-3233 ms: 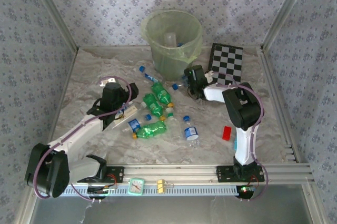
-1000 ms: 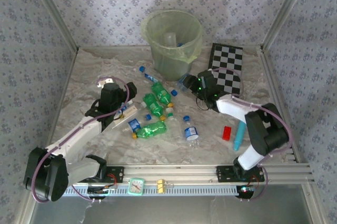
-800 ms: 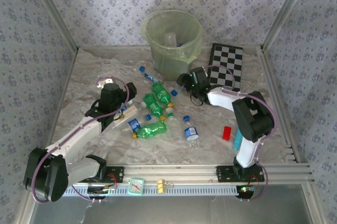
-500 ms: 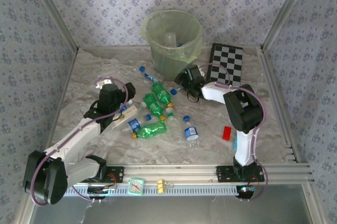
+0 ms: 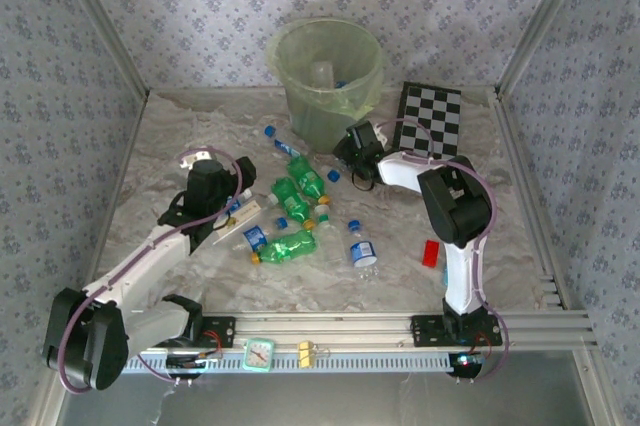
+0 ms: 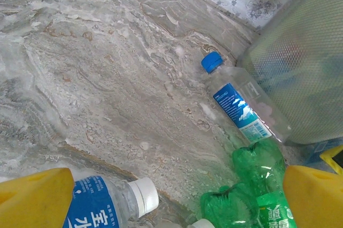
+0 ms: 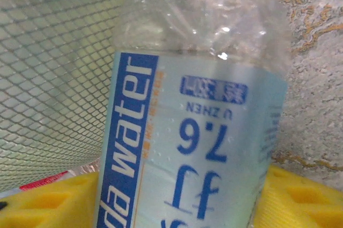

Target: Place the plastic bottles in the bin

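The clear bottle [image 7: 198, 131] with the blue label looks empty: light and thin-walled, likely to buckle or slip, so I'd take it by the labelled middle. It lies at the foot of the bin [image 5: 315, 106], near the worktop's [image 5: 170, 136] far edge. The right gripper [image 5: 352, 153] has its yellow pads against both its sides. The left gripper [image 6: 171, 198] hangs wide open and empty above a white-capped bottle [image 6: 115, 201].

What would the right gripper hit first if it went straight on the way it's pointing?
The clear soda water bottle, sitting right between its fingers. Close behind that, as far as depth can be judged, is the mesh-patterned wall of the bin.
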